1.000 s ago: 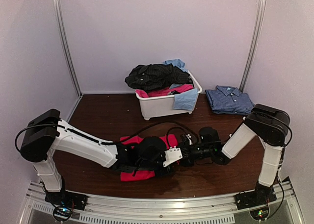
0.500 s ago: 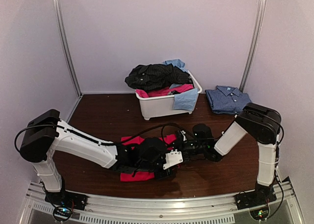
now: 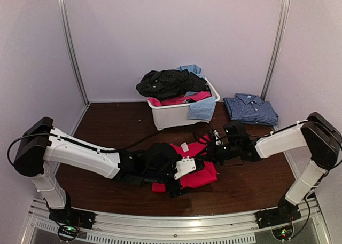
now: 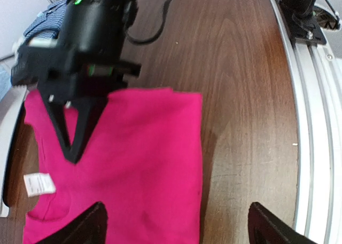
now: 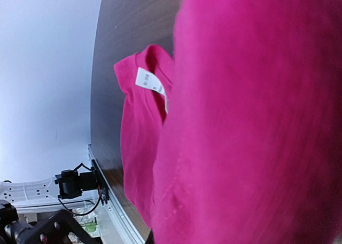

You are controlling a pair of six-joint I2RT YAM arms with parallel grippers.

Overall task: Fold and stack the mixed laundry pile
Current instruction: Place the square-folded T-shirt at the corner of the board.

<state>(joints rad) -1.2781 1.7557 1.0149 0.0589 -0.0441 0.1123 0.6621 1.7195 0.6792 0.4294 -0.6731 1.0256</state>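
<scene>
The bright pink-red cloth garment [image 3: 199,172] lies spread on the dark wooden table [image 3: 107,126], front centre. The left hand [image 4: 176,217] hovers just above it, fingers spread wide, the cloth beneath the gap. The right hand [image 4: 72,152] is pinched closed on the garment near its back edge.
</scene>
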